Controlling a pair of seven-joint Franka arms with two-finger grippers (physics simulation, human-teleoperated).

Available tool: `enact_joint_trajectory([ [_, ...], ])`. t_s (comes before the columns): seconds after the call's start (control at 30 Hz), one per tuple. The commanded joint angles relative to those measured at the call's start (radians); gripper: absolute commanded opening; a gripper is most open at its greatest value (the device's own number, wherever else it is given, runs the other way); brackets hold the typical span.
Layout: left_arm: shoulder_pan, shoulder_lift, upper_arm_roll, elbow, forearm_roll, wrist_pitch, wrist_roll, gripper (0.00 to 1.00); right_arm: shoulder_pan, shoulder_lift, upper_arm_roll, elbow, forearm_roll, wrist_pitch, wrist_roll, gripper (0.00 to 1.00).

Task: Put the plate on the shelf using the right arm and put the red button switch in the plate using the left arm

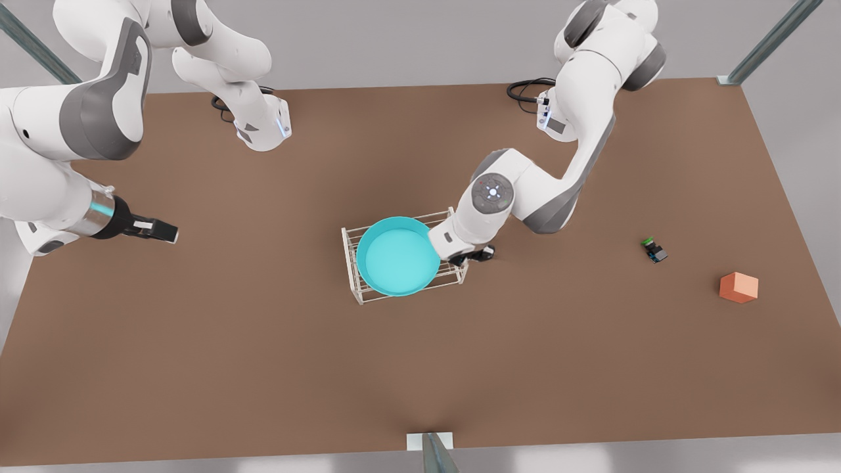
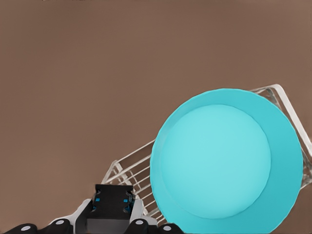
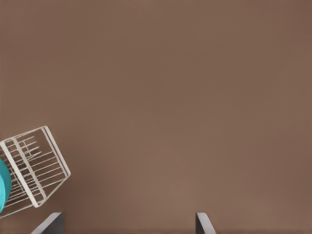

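Halfway there, I'd say. Your plate (image 1: pixel 397 257) sat flat on top of the shelf (image 1: pixel 351 263), so that part looked done. Your right pincer (image 1: pixel 161 230) hung spread wide and empty, well off toward the front view's left, just waiting. Your left pincer (image 1: pixel 478 255) was low, just beside the shelf's end. It looked clamped on a small black box, which I'd guess was the red button switch (image 2: pixel 113 202), though no red cap showed. You hadn't put it in the plate yet.
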State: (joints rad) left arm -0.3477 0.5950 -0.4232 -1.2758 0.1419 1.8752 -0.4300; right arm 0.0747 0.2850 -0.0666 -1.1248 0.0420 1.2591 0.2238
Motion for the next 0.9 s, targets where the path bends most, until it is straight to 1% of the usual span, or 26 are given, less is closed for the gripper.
enact_joint_trajectory([
  [0.0,-0.036,0.017,0.000,0.009,-0.004,0.148,-0.908,0.47,0.002,-0.001,0.002,0.000,0.002,0.000,-0.009,1.00],
  [0.17,-0.105,0.055,0.001,0.027,0.001,0.188,-1.015,0.48,0.010,-0.001,0.007,0.000,0.002,0.002,-0.004,1.00],
  [0.2,-0.106,0.055,0.001,0.029,0.002,0.188,-1.015,0.53,0.010,-0.001,0.004,0.000,0.002,0.003,-0.004,1.00],
  [0.23,-0.108,0.055,0.003,0.027,0.008,0.188,-1.013,0.82,0.010,-0.001,0.004,0.000,0.002,0.005,-0.004,1.00],
  [0.27,-0.123,0.057,0.004,0.026,0.059,0.185,-1.026,1.00,0.010,-0.001,0.007,0.000,0.002,0.008,-0.004,1.00],
  [0.3,-0.123,0.057,0.004,0.026,0.059,0.183,-1.046,1.00,0.008,-0.001,-0.002,0.000,0.002,0.005,-0.004,1.00],
  [0.4,-0.117,0.048,0.006,0.021,0.074,0.164,-1.033,1.00,0.011,-0.001,0.010,0.000,0.002,0.008,0.017,1.00],
  [0.43,-0.087,0.029,0.011,0.019,0.108,0.002,-0.887,1.00,0.011,-0.001,0.008,0.000,0.002,0.011,0.017,1.00],
  [0.47,0.021,-0.018,0.003,0.018,0.088,-0.142,-0.659,1.00,0.011,-0.001,0.011,0.000,0.001,0.013,0.022,1.00],
  [0.5,0.180,-0.052,0.003,0.016,0.041,-0.228,-0.354,1.00,0.013,-0.001,0.014,0.000,0.001,0.013,0.031,1.00],
  [0.57,0.418,-0.061,0.005,0.012,0.038,-0.251,0.092,1.00,0.027,-0.001,0.008,0.000,0.001,0.011,0.037,1.00],
  [0.6,0.476,-0.060,0.012,0.016,0.048,-0.251,0.178,1.00,0.027,-0.001,0.008,0.000,0.001,0.011,0.037,1.00],
  [0.63,0.507,-0.060,0.012,0.018,0.048,-0.248,0.186,1.00,0.027,-0.001,0.007,0.000,0.001,0.011,0.037,1.00],
  [0.73,0.521,-0.061,0.012,0.003,0.065,-0.277,0.183,1.00,0.027,0.000,0.007,0.000,0.001,0.010,0.037,1.00],
  [0.8,0.524,-0.179,0.015,-0.241,0.064,-0.159,0.165,1.00,0.027,0.000,0.010,0.000,0.001,0.013,0.039,1.00],
  [0.87,0.529,-0.184,0.015,-0.249,0.064,-0.156,0.159,1.00,0.027,0.000,0.010,0.000,0.001,0.013,0.039,1.00],
])
